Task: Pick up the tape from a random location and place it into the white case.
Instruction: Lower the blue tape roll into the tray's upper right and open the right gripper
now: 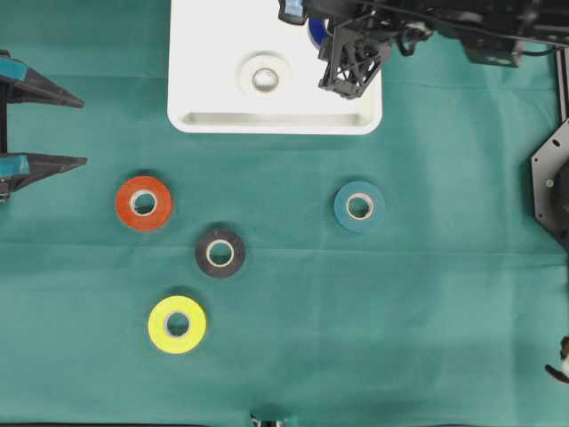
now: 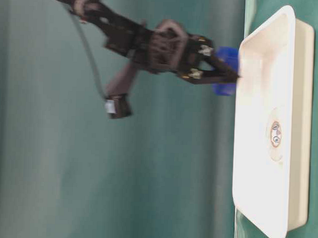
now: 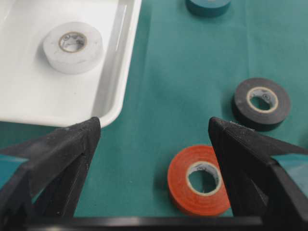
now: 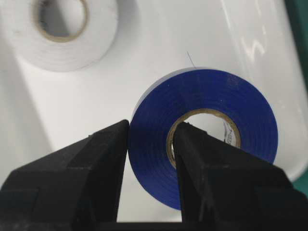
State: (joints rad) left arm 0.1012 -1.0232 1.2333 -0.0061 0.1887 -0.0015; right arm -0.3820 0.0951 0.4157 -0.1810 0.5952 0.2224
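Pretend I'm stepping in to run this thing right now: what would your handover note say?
Right claw: shut on the blue tape, one finger through its core, held over the white case.
Left claw: open, empty, near the orange tape.
Done: white tape lies in the case.
Left: release the blue roll there; the orange, black tape, teal tape and yellow tape sit on the green cloth.

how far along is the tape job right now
Done: one white roll lies in the white case. In hand: the right gripper is shut on a blue roll above the case, one finger through its core, not yet released. Left: orange, black, yellow and teal rolls on the cloth. The left gripper is open.
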